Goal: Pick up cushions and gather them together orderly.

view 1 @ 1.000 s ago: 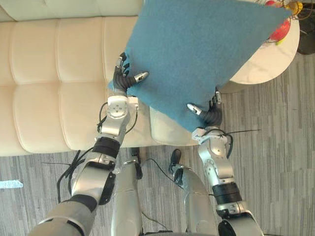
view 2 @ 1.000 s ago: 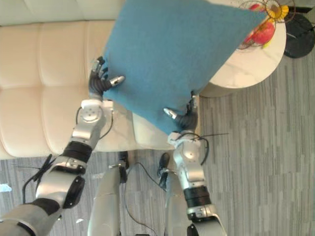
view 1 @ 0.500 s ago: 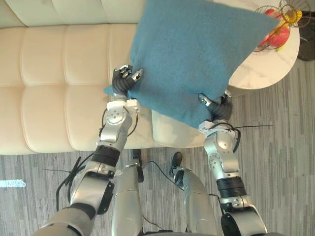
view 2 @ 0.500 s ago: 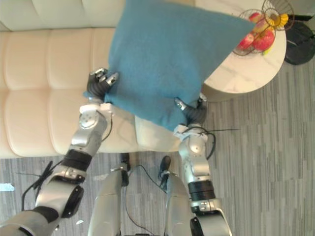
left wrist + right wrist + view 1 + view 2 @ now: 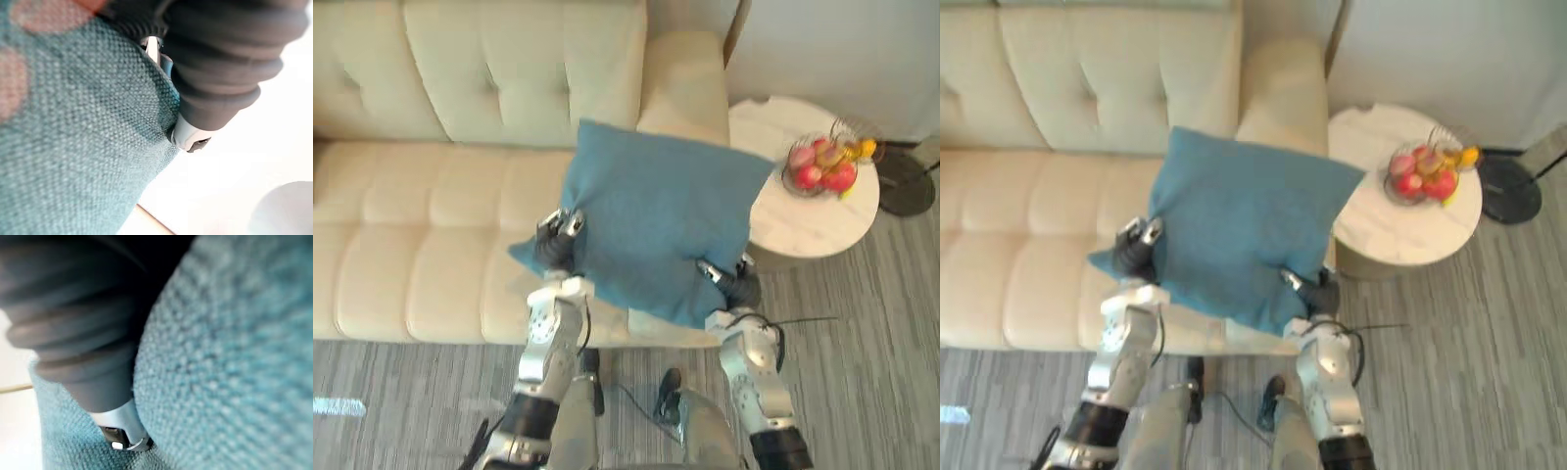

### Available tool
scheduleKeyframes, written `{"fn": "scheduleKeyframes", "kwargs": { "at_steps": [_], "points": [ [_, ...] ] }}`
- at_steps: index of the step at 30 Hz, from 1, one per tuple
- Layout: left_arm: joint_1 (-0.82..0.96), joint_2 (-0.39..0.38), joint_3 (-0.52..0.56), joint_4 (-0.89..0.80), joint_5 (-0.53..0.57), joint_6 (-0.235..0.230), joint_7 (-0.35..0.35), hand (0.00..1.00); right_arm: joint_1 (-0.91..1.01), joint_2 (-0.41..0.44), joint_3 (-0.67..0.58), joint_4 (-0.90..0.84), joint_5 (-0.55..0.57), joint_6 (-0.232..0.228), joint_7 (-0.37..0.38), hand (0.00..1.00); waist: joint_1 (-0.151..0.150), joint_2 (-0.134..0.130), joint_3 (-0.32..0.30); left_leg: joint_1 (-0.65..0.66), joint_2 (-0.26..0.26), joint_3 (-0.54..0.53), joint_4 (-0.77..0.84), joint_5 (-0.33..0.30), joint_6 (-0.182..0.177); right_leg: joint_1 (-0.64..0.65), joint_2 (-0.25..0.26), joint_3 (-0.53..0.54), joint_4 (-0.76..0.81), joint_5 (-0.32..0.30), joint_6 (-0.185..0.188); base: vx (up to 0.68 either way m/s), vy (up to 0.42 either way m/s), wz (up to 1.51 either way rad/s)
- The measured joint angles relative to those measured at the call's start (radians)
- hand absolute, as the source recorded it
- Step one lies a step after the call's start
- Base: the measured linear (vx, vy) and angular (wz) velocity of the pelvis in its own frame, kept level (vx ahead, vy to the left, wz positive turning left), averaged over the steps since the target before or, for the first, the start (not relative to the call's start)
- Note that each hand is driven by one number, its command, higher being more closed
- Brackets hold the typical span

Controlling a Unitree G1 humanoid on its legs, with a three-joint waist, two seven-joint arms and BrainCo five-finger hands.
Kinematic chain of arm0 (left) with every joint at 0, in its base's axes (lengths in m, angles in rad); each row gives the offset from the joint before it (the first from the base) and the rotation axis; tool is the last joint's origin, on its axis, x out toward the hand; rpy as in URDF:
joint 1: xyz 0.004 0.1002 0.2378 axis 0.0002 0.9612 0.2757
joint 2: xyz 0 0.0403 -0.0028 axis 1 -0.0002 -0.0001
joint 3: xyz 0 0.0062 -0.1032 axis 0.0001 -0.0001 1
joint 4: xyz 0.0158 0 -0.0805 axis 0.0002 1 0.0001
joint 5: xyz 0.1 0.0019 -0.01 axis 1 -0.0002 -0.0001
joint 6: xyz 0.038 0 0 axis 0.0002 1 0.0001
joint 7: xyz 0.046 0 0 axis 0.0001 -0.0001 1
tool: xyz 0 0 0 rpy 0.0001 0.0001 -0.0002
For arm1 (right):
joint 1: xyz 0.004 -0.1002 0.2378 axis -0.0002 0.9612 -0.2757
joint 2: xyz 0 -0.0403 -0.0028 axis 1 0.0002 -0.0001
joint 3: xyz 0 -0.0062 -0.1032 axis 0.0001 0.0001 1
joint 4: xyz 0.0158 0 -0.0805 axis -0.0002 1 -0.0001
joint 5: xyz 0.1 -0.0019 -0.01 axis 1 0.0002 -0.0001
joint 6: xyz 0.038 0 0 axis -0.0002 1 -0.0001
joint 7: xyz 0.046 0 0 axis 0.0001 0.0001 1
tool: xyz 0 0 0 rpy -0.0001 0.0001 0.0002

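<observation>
Gripping cushion (image 5: 656, 220) btw left hand (image 5: 556, 247), right hand (image 5: 732, 285).

Sofa seat (image 5: 411, 235) lies open left of the cushion (image 5: 656, 215); armrest (image 5: 680, 83) and side table (image 5: 803, 220) crowd its right.

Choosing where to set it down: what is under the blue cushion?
The cream sofa seat and armrest show around the blue cushion, gripped at its near corners by the left hand and right hand. The seat directly beneath is covered; anything there cannot be seen.

Cushion (image 5: 656, 230) over sofa (image 5: 431, 245), table (image 5: 773, 213) apparently just right.
</observation>
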Motion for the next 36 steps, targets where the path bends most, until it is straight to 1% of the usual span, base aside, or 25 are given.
{"fn": "scheduleKeyframes", "kwargs": {
  "at_steps": [1, 4, 6, 9, 14, 15, 16, 19, 20, 21, 22, 23, 24, 25, 26, 27, 28, 29, 30, 31, 32, 33, 34, 35, 36],
  "points": [
    [0.049, 0.0, -0.003, -0.023, -0.013, -0.002, -0.004, 1.0, 0.034, 0.001, 0.008, -0.013, 0.007, -0.001, 0.018, 1.0, 0.0, 0.001, -0.031, 0.019, 0.0, 0.009, -0.004, -0.006, -0.004, 0.017, 0.0, 0.005, -0.01, -0.001, 0.001, 0.11, 0.021, -0.15],
    [0.105, 0.001, -0.018, -0.049, -0.02, -0.003, -0.008, 1.0, 0.086, 0.001, 0.014, -0.038, 0.012, -0.001, 0.035, 1.0, -0.001, -0.001, -0.07, 0.054, -0.003, 0.014, -0.023, -0.005, -0.001, 0.054, 0.001, 0.004, -0.038, 0.0, 0.003, 0.12, 0.014, -0.06],
    [0.154, 0.002, -0.026, -0.073, -0.02, -0.003, -0.026, 1.0, 0.119, 0.001, 0.015, -0.048, 0.014, -0.003, 0.05, 1.0, -0.002, -0.002, -0.084, 0.097, -0.005, 0.019, -0.044, -0.004, -0.001, 0.095, 0.004, 0.006, -0.063, 0.001, 0.005, 0.1, -0.005, -0.04],
    [0.219, 0.001, -0.04, -0.073, -0.024, -0.003, -0.046, 1.0, 0.169, -0.003, 0.015, -0.048, 0.013, -0.005, 0.067, 1.0, -0.002, 0.0, -0.147, 0.128, -0.015, 0.02, -0.089, 0.01, 0.0, 0.117, 0.008, 0.013, -0.104, 0.01, 0.013, 0.1, -0.013, -0.05],
    [0.255, 0.008, -0.057, -0.069, -0.04, 0.0, -0.046, 1.0, 0.192, -0.006, 0.014, -0.048, 0.009, -0.006, 0.076, 1.0, -0.004, 0.001, -0.153, 0.194, -0.022, 0.021, -0.135, 0.021, 0.002, 0.179, 0.014, 0.02, -0.144, 0.029, 0.015, 0.08, -0.004, -0.01],
    [0.255, 0.014, -0.065, -0.069, -0.04, 0.0, -0.046, 1.0, 0.192, -0.006, 0.013, -0.048, 0.006, -0.008, 0.076, 1.0, -0.003, 0.001, -0.152, 0.193, -0.022, 0.016, -0.131, 0.021, 0.002, 0.173, 0.015, 0.025, -0.122, 0.029, 0.015, 0.02, 0.007, 0.19],
    [0.254, 0.018, -0.071, -0.069, -0.039, 0.002, -0.046, 1.0, 0.196, -0.006, 0.008, -0.048, 0.004, -0.009, 0.075, 1.0, -0.005, 0.002, -0.15, 0.183, -0.019, 0.0, -0.113, 0.02, 0.002, 0.157, 0.022, 0.06, -0.073, 0.029, 0.014, -0.01, 0.013, 0.32],
    [0.249, 0.022, -0.088, -0.069, -0.038, -0.001, -0.046, 1.0, 0.2, -0.009, 0.004, -0.049, -0.001, -0.022, 0.063, 1.0, -0.007, 0.001, -0.149, 0.139, -0.01, -0.06, -0.066, 0.017, 0.008, 0.09, 0.053, 0.243, 0.085, 0.021, 0.02, -0.03, 0.003, 0.68],
    [0.247, 0.023, -0.088, -0.07, -0.038, -0.005, -0.046, 1.0, 0.196, -0.008, 0.005, -0.049, -0.005, -0.025, 0.057, 1.0, -0.006, -0.003, -0.148, 0.124, -0.014, -0.08, -0.061, 0.017, 0.009, 0.074, 0.051, 0.267, 0.128, 0.0, 0.017, -0.08, -0.085, 0.86],
    [0.246, 0.023, -0.088, -0.07, -0.039, -0.01, -0.046, 1.0, 0.186, -0.006, 0.007, -0.049, -0.018, -0.025, 0.048, 1.0, -0.005, -0.009, -0.144, 0.107, -0.023, -0.108, -0.042, 0.017, 0.011, 0.064, 0.042, 0.284, 0.207, -0.033, 0.007, -0.1, -0.139, 0.88],
    [0.248, 0.023, -0.088, -0.07, -0.04, -0.014, -0.046, 1.0, 0.177, -0.006, 0.008, -0.05, -0.027, -0.026, 0.043, 1.0, 0.005, -0.01, -0.145, 0.091, -0.029, -0.138, -0.019, 0.017, 0.011, 0.077, 0.036, 0.304, 0.273, -0.056, 0.02, -0.11, -0.167, 0.76],
    [0.248, 0.023, -0.088, -0.071, -0.043, -0.021, -0.046, 1.0, 0.17, -0.007, 0.012, -0.052, -0.029, -0.026, 0.039, 1.0, 0.018, -0.01, -0.145, 0.081, -0.03, -0.15, -0.006, 0.019, 0.008, 0.093, 0.032, 0.316, 0.285, -0.065, 0.02, -0.12, -0.194, 0.67],
    [0.248, 0.023, -0.088, -0.076, -0.049, -0.033, -0.046, 1.0, 0.161, -0.007, 0.019, -0.065, -0.034, -0.026, 0.031, 1.0, 0.03, -0.01, -0.146, 0.053, -0.029, -0.176, 0.016, 0.025, -0.002, 0.13, 0.032, 0.319, 0.242, -0.079, 0.028, -0.16, -0.239, 0.59],
    [0.249, 0.024, -0.088, -0.096, -0.059, -0.042, -0.046, 1.0, 0.154, -0.008, 0.032, -0.095, -0.035, -0.029, 0.021, 1.0, 0.049, -0.008, -0.145, 0.015, -0.022, -0.206, 0.027, 0.046, -0.028, 0.167, 0.053, 0.297, 0.139, -0.126, 0.039, -0.17, -0.26, 0.53],
    [0.252, 0.023, -0.088, -0.112, -0.059, -0.043, -0.045, 1.0, 0.148, -0.009, 0.033, -0.109, -0.035, -0.03, 0.017, 1.0, 0.069, -0.005, -0.146, -0.004, -0.014, -0.216, 0.022, 0.064, -0.04, 0.177, 0.068, 0.273, 0.092, -0.142, 0.038, -0.22, -0.294, 0.43],
    [0.259, 0.021, -0.089, -0.134, -0.059, -0.044, -0.045, 1.0, 0.138, -0.014, 0.033, -0.128, -0.035, -0.032, 0.013, 1.0, 0.079, 0.008, -0.149, -0.039, 0.001, -0.238, 0.02, 0.087, -0.055, 0.183, 0.095, 0.244, 0.032, -0.157, 0.025, -0.25, -0.275, 0.51],
    [0.26, 0.011, -0.094, -0.143, -0.059, -0.046, -0.045, 1.0, 0.123, -0.034, 0.033, -0.134, -0.035, -0.038, 0.008, 1.0, 0.076, 0.045, -0.136, -0.061, 0.024, -0.281, 0.01, 0.124, -0.072, 0.202, 0.138, 0.201, -0.009, -0.153, -0.003, -0.33, -0.285, 0.8],
    [0.261, 0.009, -0.1, -0.144, -0.059, -0.046, -0.045, 1.0, 0.124, -0.049, 0.033, -0.135, -0.035, -0.039, 0.003, 1.0, 0.07, 0.061, -0.133, -0.061, 0.036, -0.284, -0.025, 0.169, -0.062, 0.206, 0.154, 0.166, -0.015, -0.145, -0.018, -0.35, -0.233, 0.96],
    [0.265, 0.009, -0.107, -0.144, -0.061, -0.046, -0.045, 1.0, 0.125, -0.061, 0.031, -0.135, -0.036, -0.039, -0.004, 1.0, 0.066, 0.068, -0.134, -0.043, 0.053, -0.248, -0.092, 0.179, -0.018, 0.201, 0.161, 0.124, -0.014, -0.141, -0.041, -0.36, -0.2, 1.12],
    [0.265, 0.009, -0.11, -0.144, -0.073, -0.041, -0.045, 1.0, 0.124, -0.063, 0.028, -0.136, -0.037, -0.039, -0.01, 1.0, 0.061, 0.064, -0.13, -0.046, 0.078, -0.164, -0.122, 0.096, -0.001, 0.196, 0.156, 0.075, -0.028, -0.128, -0.069, -0.3, -0.16, 1.01],
    [0.264, 0.008, -0.116, -0.145, -0.079, -0.041, -0.046, 1.0, 0.12, -0.063, 0.025, -0.139, -0.037, -0.041, -0.014, 1.0, 0.053, 0.053, -0.12, -0.056, 0.094, -0.098, -0.094, 0.066, 0.009, 0.194, 0.146, 0.054, -0.034, -0.119, -0.083, -0.25, -0.131, 0.92],
    [0.265, 0.012, -0.122, -0.145, -0.087, -0.041, -0.045, 1.0, 0.118, -0.063, 0.025, -0.139, -0.037, -0.041, -0.019, 1.0, 0.054, 0.052, -0.118, -0.075, 0.107, -0.04, -0.004, 0.063, 0.014, 0.193, 0.134, 0.029, -0.038, -0.11, -0.09, -0.16, -0.089, 0.69],
    [0.266, 0.016, -0.124, -0.145, -0.088, -0.039, -0.046, 1.0, 0.118, -0.063, 0.024, -0.139, -0.036, -0.041, -0.023, 1.0, 0.048, 0.054, -0.119, -0.084, 0.111, -0.008, 0.081, 0.058, 0.022, 0.194, 0.125, -0.001, -0.044, -0.102, -0.093, -0.21, -0.085, 0.83],
    [0.266, 0.016, -0.125, -0.145, -0.088, -0.039, -0.046, 1.0, 0.118, -0.063, 0.024, -0.14, -0.037, -0.041, -0.023, 1.0, 0.035, 0.049, -0.119, -0.077, 0.119, 0.04, 0.21, 0.024, 0.048, 0.194, 0.108, -0.034, -0.048, -0.094, -0.093, -0.17, -0.045, 0.93],
    [0.263, 0.015, -0.127, -0.143, -0.088, -0.04, -0.046, 1.0, 0.116, -0.063, 0.022, -0.141, -0.037, -0.041, -0.023, 1.0, 0.019, 0.055, -0.124, -0.07, 0.124, 0.07, 0.284, -0.013, 0.051, 0.191, 0.097, -0.063, -0.051, -0.089, -0.093, -0.18, -0.009, 0.98]
  ]
}}
